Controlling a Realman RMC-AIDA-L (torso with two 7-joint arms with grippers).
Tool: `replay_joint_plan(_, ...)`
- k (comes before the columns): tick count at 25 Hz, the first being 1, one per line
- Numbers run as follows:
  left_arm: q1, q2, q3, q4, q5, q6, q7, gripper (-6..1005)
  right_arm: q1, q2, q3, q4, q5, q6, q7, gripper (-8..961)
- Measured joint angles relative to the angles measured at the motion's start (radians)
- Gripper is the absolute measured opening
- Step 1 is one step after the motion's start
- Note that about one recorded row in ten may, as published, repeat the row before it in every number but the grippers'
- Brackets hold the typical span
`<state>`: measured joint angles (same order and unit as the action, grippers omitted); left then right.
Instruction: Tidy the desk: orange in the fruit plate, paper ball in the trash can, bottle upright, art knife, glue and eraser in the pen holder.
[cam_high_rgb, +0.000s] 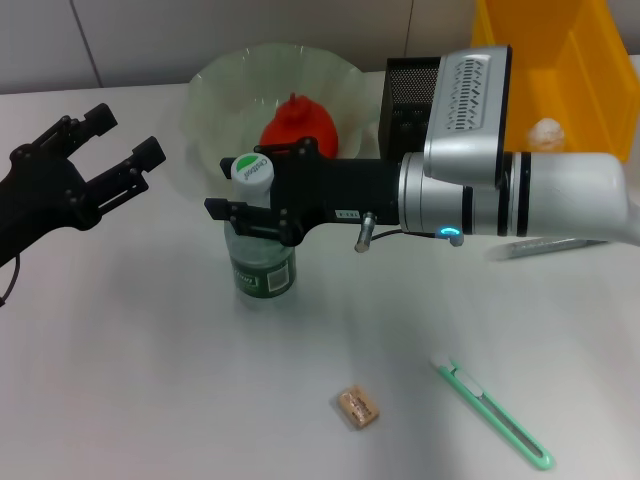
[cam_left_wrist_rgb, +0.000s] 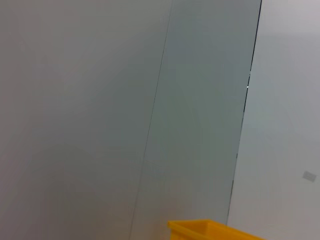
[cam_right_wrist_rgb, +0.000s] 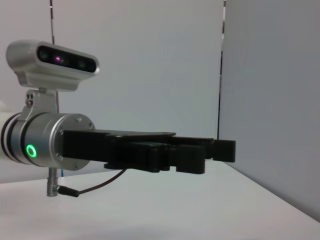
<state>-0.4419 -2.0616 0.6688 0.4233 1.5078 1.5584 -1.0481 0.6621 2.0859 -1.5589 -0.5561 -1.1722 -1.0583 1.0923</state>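
A: Item one. We log the clear plastic bottle with green label and white cap (cam_high_rgb: 258, 235), standing upright at centre frame in the head view. Is it still held?

B: Our right gripper (cam_high_rgb: 252, 196) reaches in from the right at neck height, one black finger on each side just under the cap. The jaws are opening around the neck. We judge the grip is being released, as the bottle stands by itself.

A: Item two, the left gripper (cam_high_rgb: 110, 150).

B: Upper left of the frame, fingers spread wide, holding nothing, well apart from the bottle. Parked, we think, to leave room.

A: Already in place?

B: The orange-red fruit (cam_high_rgb: 297, 124) sits in the pale green glass plate (cam_high_rgb: 215, 85), upper centre. The white crumpled paper ball (cam_high_rgb: 546, 131) lies in the yellow plastic bin (cam_high_rgb: 590, 60), upper right.

A: Outstanding?

B: The green-handled art knife (cam_high_rgb: 495, 416), lower right. The small tan eraser block (cam_high_rgb: 358, 407), lower centre. A grey stick (cam_high_rgb: 545, 246) under our right arm, probably the glue; we cannot be sure. All are bound for the black mesh pen holder (cam_high_rgb: 408, 88) behind the arm.
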Motion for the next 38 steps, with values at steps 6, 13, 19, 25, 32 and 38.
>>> replay_joint_plan(6, 0.002, -0.001, 0.0, 0.0, 0.0, 0.001, 0.002, 828, -0.005, 0.0, 0.001, 0.0, 0.0, -0.001, 0.003, 619)
replay_joint_plan(13, 0.003, -0.002, 0.0, 0.0, 0.001, 0.003, 0.007, 827, -0.038, 0.0, 0.001, -0.035, 0.0, -0.006, 0.003, 669)
replay_joint_plan(19, 0.007, -0.001, 0.0, 0.0, 0.002, 0.007, 0.009, 826, -0.101, -0.001, 0.0, -0.104, 0.0, -0.018, 0.003, 669)
replay_joint_plan(25, 0.008, 0.002, 0.001, 0.004, 0.007, 0.008, 0.01, 825, -0.139, -0.002, 0.008, -0.126, 0.0, -0.053, 0.011, 669)
replay_joint_plan(32, 0.009, 0.003, 0.004, 0.005, 0.008, 0.008, 0.011, 824, -0.179, -0.004, 0.036, -0.139, -0.002, -0.083, 0.018, 669)
replay_joint_plan(38, 0.009, 0.005, 0.008, 0.007, 0.008, 0.008, 0.011, 824, -0.213, -0.005, 0.093, -0.143, -0.008, -0.123, 0.017, 669)
